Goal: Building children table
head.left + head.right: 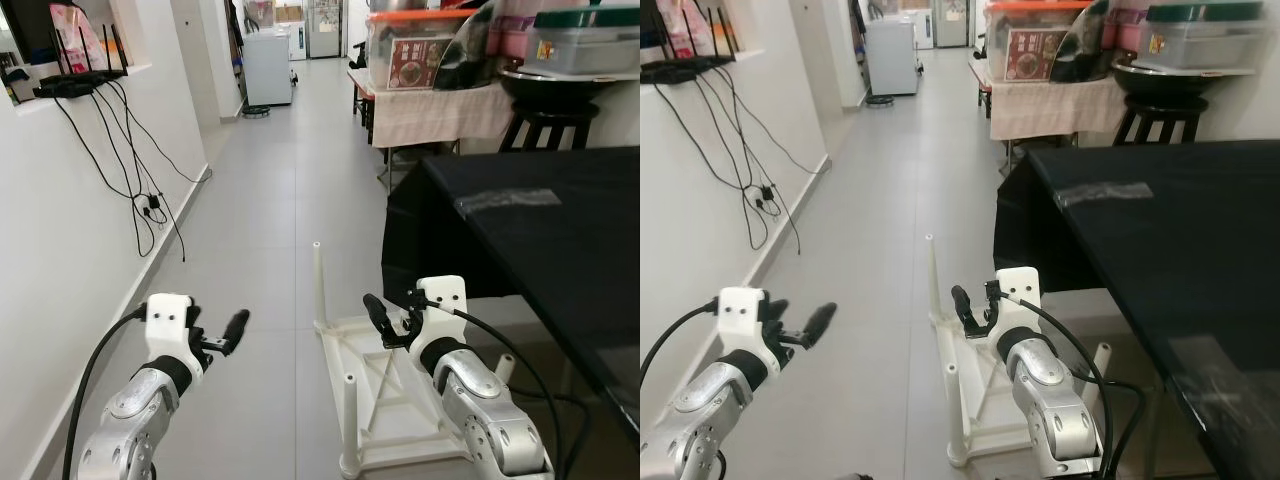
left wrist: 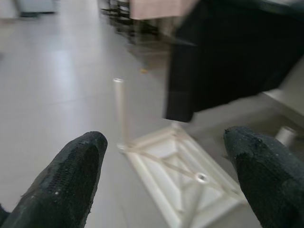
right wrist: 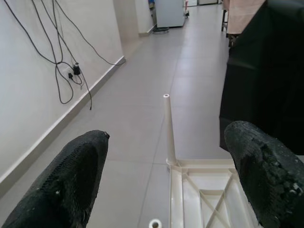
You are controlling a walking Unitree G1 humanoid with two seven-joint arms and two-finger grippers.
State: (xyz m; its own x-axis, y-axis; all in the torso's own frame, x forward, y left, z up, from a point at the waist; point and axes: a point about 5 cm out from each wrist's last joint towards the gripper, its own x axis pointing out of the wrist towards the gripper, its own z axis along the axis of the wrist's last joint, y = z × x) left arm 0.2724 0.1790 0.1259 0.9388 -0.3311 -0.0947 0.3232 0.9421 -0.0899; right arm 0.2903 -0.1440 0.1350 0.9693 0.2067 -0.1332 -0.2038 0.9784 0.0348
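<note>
A white children's table (image 1: 390, 400) lay upside down on the grey tiled floor (image 1: 270, 230), beside a black-draped table (image 1: 560, 240), three legs (image 1: 319, 285) standing upright. The right gripper (image 1: 390, 322) hovered above it, fingers spread and empty. The left gripper (image 1: 222, 335) hung over bare floor, likewise spread, holding nothing.

Black-draped table (image 1: 560, 230), wall cables (image 1: 130, 190) — router (image 1: 85, 75) above.

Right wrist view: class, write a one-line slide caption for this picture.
Open right gripper hovers above an upturned white children's table with legs standing, on the grey tiled floor.
</note>
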